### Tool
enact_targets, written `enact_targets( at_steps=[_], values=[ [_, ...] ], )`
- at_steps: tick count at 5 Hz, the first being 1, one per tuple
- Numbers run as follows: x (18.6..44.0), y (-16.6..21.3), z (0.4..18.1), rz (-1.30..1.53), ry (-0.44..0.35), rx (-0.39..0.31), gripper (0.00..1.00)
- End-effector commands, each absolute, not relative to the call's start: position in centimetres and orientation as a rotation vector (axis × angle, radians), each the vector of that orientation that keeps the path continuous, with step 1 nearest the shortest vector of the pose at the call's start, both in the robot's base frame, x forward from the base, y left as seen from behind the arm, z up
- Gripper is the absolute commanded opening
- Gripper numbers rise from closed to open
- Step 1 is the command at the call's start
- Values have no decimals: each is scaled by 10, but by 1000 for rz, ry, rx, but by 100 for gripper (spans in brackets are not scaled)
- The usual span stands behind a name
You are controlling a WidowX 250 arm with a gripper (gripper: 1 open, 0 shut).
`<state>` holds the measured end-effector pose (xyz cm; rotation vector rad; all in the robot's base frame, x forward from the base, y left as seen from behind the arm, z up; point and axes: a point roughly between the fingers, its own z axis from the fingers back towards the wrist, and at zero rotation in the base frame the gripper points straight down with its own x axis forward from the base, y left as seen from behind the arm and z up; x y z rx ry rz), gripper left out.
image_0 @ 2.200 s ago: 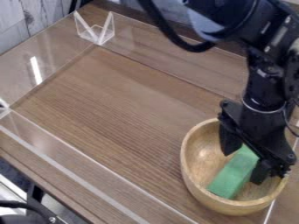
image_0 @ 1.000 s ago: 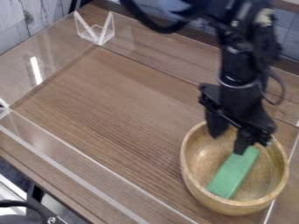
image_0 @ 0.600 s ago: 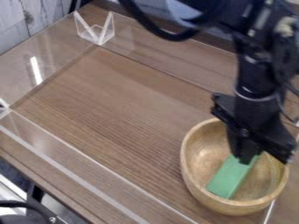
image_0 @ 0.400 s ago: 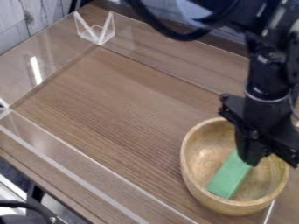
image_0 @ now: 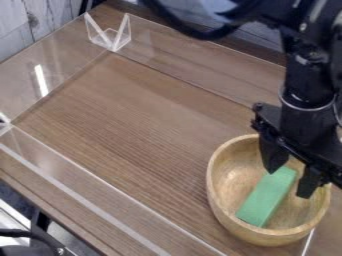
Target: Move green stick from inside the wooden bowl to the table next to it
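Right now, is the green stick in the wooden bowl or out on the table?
In the bowl. The green stick lies slanted inside the wooden bowl, within its rim, with the hand at its upper end.

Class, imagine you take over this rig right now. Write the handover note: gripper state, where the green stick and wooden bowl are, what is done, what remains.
Gripper: pointing down over the far end of the green stick, jaws partly apart; whether they grip it cannot be told.
Green stick: inside the wooden bowl, lying lengthwise.
Wooden bowl: at the near right of the table.
Done: gripper positioned at the stick.
Left: grasp the stick, lift it out, set it on the table beside the bowl.
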<state>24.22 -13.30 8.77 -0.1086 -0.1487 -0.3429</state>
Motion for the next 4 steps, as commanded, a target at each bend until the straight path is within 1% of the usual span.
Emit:
enact_targets(
  at_steps=[1, 2, 3, 4],
  values=[
    [243, -125, 101, -313, -187, -121, 100],
    [243, -116, 105, -288, -191, -120, 0],
    [243, -113, 86, -268, -183, -120, 0],
    [243, -111, 72, -256, -171, -120, 100]
  ],
)
